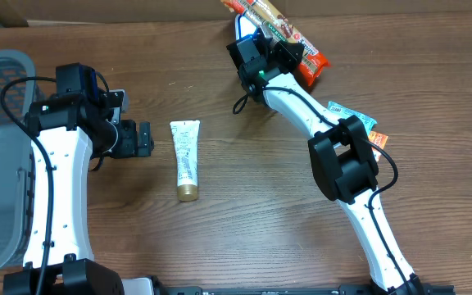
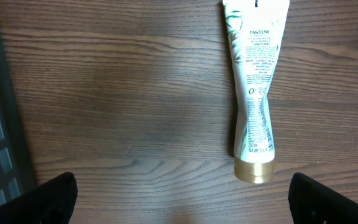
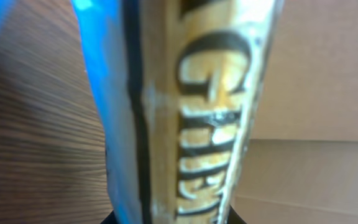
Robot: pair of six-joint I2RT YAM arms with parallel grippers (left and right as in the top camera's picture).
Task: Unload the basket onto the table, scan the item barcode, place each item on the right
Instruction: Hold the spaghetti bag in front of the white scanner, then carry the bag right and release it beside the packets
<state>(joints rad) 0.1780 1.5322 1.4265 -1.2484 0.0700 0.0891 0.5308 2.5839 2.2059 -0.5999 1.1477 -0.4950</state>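
Right tool [image 1: 279, 51] is clenched on the spaghetti packet [image 1: 262, 12], which juts past its tips; turn it slowly, grip firm, until the barcode faces out. Left tool [image 1: 143, 138] hangs released, tube [image 1: 186, 158] just ahead

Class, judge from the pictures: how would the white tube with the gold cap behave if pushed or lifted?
The tube looks creased mid-body, so it is probably soft and squeezable. Its flat crimped end likely stops rolling. The smooth skin may slip.
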